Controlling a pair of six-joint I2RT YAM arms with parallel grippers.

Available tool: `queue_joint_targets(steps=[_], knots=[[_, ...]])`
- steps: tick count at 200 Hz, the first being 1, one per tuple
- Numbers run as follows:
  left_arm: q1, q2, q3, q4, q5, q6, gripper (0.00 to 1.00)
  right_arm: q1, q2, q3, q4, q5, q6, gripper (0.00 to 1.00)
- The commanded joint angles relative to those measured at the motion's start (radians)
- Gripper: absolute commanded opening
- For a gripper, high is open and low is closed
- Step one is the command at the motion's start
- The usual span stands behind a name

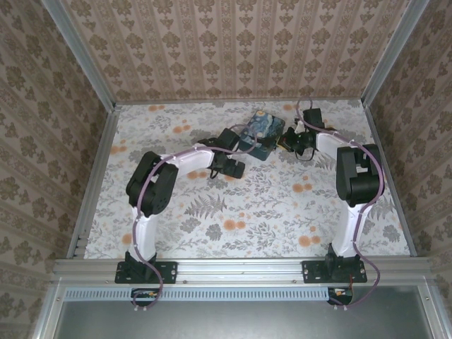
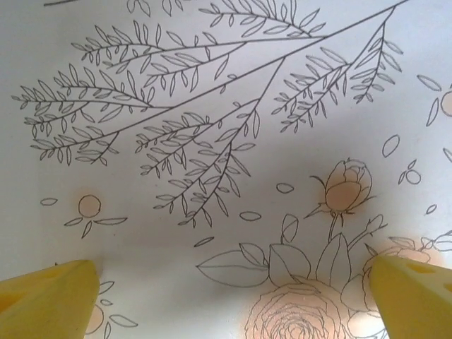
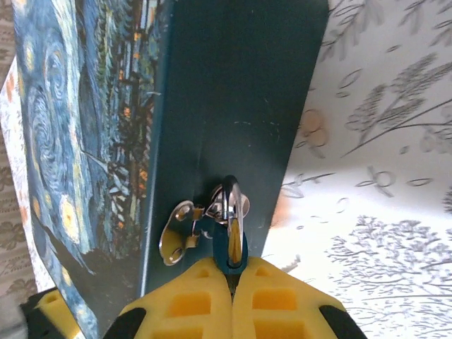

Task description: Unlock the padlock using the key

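Just now, tiny dark teal metal padlock (image 3: pixel 232 248) hanging by its silver shackle from the shiny hasp (image 3: pixel 180 229) on the blue-and-yellow Starry Night-printed rectangular box (image 3: pixel 85 141), body pinched by the yellow-padded right gripper (image 3: pixel 233 272). Left gripper (image 2: pixel 232 274) spread wide over white floral-printed tabletop (image 2: pixel 212 106). Beige damask-papered walls (image 1: pixel 233 42) all around.

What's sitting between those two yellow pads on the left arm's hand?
Nothing but bare table, printed with leaves and roses, as the left wrist view shows. The left gripper is open and holds nothing.
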Motion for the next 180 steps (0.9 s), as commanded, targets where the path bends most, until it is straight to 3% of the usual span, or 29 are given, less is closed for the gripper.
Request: queue_joint_targets(steps=[1,80,138,180], knots=[[0.007,0.013,-0.019,-0.092,-0.009,0.018,1.0,0.005,0.007,-0.023,0.002,0.031,-0.028,0.0],[0.006,-0.08,0.069,-0.095,0.056,-0.011,1.0,0.002,-0.048,-0.179,0.114,0.049,0.001,0.0],[-0.006,-0.028,0.305,-0.13,0.07,0.01,1.0,-0.008,-0.073,-0.228,0.174,0.042,0.035,0.0],[-0.014,0.124,0.563,-0.226,0.079,0.046,1.0,-0.012,-0.103,-0.255,0.19,0.039,0.046,0.0]])
